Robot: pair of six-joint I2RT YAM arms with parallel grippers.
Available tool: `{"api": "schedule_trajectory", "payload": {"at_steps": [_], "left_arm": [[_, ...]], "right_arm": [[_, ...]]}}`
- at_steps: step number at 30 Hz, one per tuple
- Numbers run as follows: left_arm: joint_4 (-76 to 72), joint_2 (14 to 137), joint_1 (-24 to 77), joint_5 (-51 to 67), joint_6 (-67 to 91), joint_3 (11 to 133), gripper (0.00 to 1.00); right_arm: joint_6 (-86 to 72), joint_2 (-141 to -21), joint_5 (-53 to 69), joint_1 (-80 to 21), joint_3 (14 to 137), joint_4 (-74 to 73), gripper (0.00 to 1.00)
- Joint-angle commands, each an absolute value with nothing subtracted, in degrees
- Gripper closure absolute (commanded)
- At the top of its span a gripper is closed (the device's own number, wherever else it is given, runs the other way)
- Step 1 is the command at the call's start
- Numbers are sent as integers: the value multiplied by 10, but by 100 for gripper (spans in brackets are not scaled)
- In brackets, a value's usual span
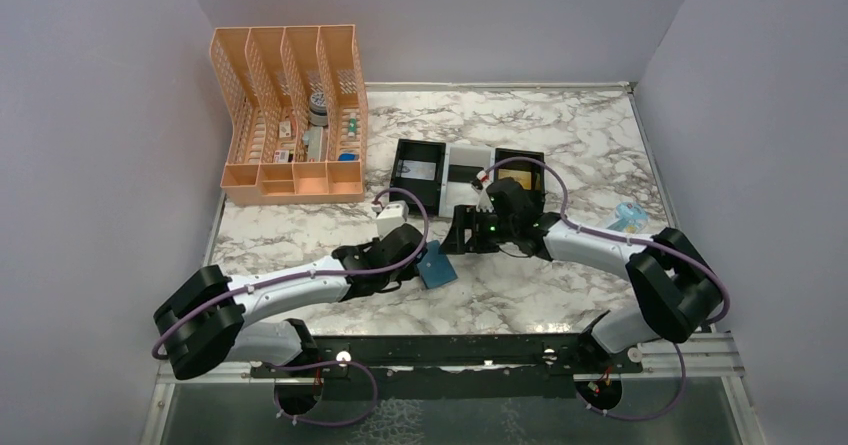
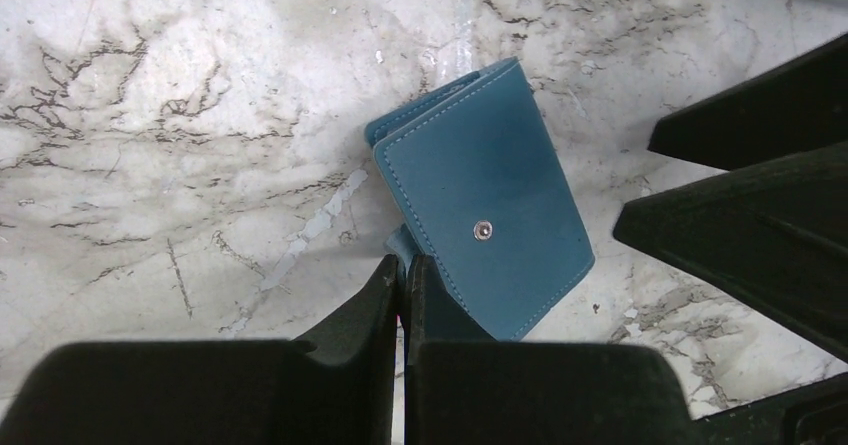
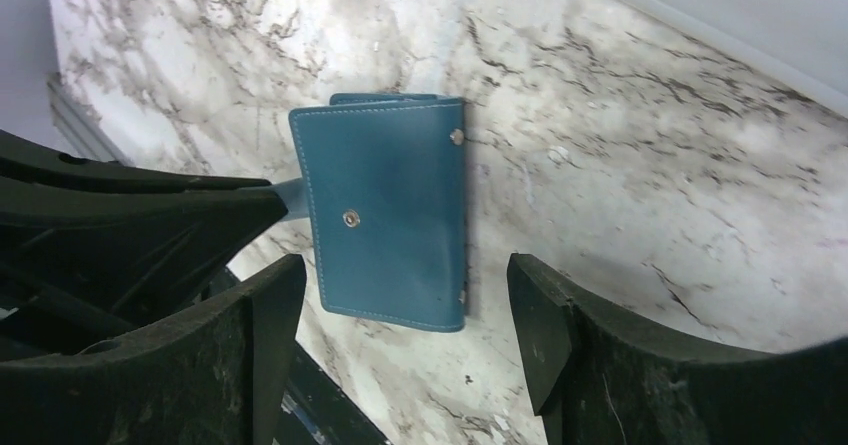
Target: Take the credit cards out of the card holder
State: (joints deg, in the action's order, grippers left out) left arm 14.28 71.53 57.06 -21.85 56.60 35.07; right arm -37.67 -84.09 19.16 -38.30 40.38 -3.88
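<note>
Your left gripper [image 2: 402, 275] pinched tight on the card holder [image 2: 480, 205], near the middle of the table's [image 1: 560, 125] front edge, your right gripper [image 3: 405, 280] spread wide beside it

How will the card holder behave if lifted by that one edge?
Likely floppy: the card holder looks like soft stitched leather, pinched only at a flap by the left fingers. Its folded halves may swing open. Probably light, being thin.

The wallet [image 2: 480, 225] is folded shut, so its inside is hidden. The left tool [image 2: 403, 283] covers its near corner. The small things [image 1: 318, 113] in the orange rack [image 1: 292, 179] are too tiny to tell.
</note>
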Motion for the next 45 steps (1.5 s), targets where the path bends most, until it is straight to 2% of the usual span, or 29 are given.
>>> {"api": "schedule_trajectory", "payload": {"at_steps": [1,7,13,19,23,29,35,40,45], "left_arm": [[119,687,568,-190,533,377,100],[115,663,568,-174,485,399,100],[109,664,569,-119,417,444,100],[103,712,574,-87,368,488,100],[97,749,581,-65,355,505,100],[100,761,586,-58,351,506,100],[192,724,576,-180,337,509,100],[211,734,544,-182,341,490,100],[208,748,493,-192,409,444,100]], "right_arm": [[-368,-873,252,-388,425,-7,27],[-409,-904,223,-387,433,-42,31],[-432,-862,180,-387,412,-44,30],[-474,-778,-8,-387,396,-139,32],[-467,-724,-64,-387,380,-166,32],[-468,-666,-52,-387,338,-134,32],[-455,-633,21,-386,306,-68,40],[-462,-629,90,-387,285,-7,47],[-469,-658,147,-387,290,5,50]]}}
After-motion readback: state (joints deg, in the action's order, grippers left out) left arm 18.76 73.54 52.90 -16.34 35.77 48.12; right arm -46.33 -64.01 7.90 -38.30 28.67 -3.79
